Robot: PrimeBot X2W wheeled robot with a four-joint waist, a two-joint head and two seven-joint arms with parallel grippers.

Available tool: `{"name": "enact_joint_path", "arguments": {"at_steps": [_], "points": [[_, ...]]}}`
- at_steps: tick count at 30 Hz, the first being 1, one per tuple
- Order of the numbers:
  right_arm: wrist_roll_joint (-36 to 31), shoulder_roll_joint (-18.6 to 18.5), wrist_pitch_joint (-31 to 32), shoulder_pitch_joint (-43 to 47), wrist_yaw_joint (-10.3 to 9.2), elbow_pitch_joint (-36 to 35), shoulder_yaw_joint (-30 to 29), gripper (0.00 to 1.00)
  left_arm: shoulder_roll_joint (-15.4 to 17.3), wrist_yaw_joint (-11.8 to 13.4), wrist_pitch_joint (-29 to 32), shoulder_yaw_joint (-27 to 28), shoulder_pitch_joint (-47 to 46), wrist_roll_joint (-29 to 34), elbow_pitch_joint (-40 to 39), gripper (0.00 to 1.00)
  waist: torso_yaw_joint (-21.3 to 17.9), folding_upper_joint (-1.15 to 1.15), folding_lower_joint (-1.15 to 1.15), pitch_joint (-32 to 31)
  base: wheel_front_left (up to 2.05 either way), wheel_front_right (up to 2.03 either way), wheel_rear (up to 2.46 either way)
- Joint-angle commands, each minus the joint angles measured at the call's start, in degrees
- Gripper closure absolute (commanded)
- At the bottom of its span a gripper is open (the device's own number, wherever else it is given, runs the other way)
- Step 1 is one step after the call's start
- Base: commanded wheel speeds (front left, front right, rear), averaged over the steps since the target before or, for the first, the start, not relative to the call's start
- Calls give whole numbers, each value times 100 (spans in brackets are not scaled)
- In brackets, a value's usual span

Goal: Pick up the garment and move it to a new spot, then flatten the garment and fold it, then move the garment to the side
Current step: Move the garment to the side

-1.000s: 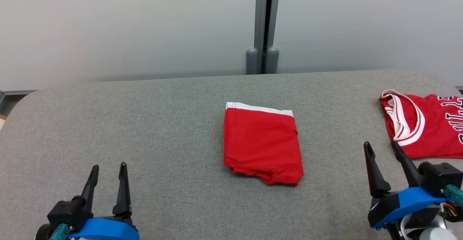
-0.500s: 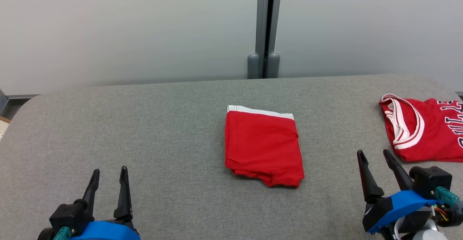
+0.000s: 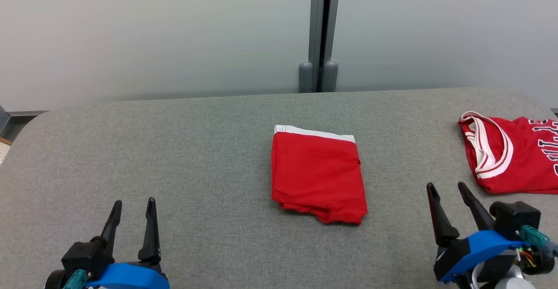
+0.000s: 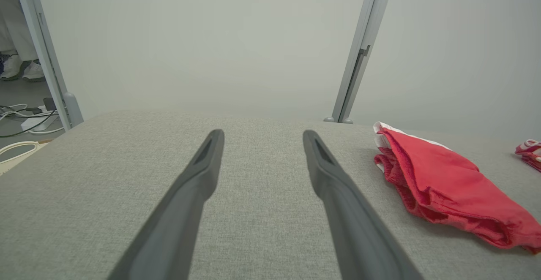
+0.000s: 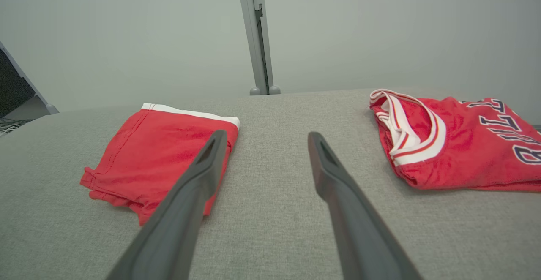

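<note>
Garment: a red knit garment with a white band along its far edge (image 3: 318, 173), folded into a compact rectangle, several layers thick at the near hem
Where it lies: flat on the grey fabric-covered table (image 3: 174, 149), about mid-width, well apart from both grippers
Step in hand: folding looks done, so what is left is probably the move to the side (a judgement from how neat the stack is)
Left gripper (image 3: 134, 202): low at the near left edge, its 2 dark fingers spread and empty, bare table between them
Right gripper (image 3: 446, 185): at the near right, fingers likewise parted with nothing in them, pointing at the strip of table between the 2 red pieces
Risk 1: a pinch that takes only the top layer would let the stack peel open as it lifts, undoing the fold
Risk 2: dragging it over the rough cloth could bunch the loose near hem, which looks slightly ruffled at its right corner
Risk 3: carried too far right, it could land on the neighbour
Neighbour: a red jersey with white-and-red striped trim and dark lettering (image 3: 518, 158), lying at the right edge, just beyond the right gripper
In the way: nothing stands between either gripper and the garment; the left half of the table offers open room
Behind: pale wall panels joined by a grey upright post (image 3: 320, 32)
</note>
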Motion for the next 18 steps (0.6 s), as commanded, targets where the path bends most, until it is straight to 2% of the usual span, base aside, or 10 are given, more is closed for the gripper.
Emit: {"name": "enact_joint_path", "arguments": {"at_steps": [1,6,11,14,18], "points": [[37,15,47,-30,3,-7,37,0,36,-17,-28,6,-86,-18,18,0,6,0,0,14,0,0,0],[128,-2,540,-460,3,70,236,0,49,-36,-36,13,-124,-23,-4,0,36,0,0,142,0,0,0],[120,-82,1398,-1183,3,306,322,0,0,-16,-40,-49,-250,21,-126,0,234,0,0,433,0,0,0],[92,-51,1909,-1685,3,626,168,0,-22,-28,-41,-60,-382,38,-160,0,405,0,0,632,0,0,0],[83,22,2450,-2297,3,1291,-342,0,-71,-58,-41,-102,-531,68,-218,0,635,0,0,899,0,0,0]]}}
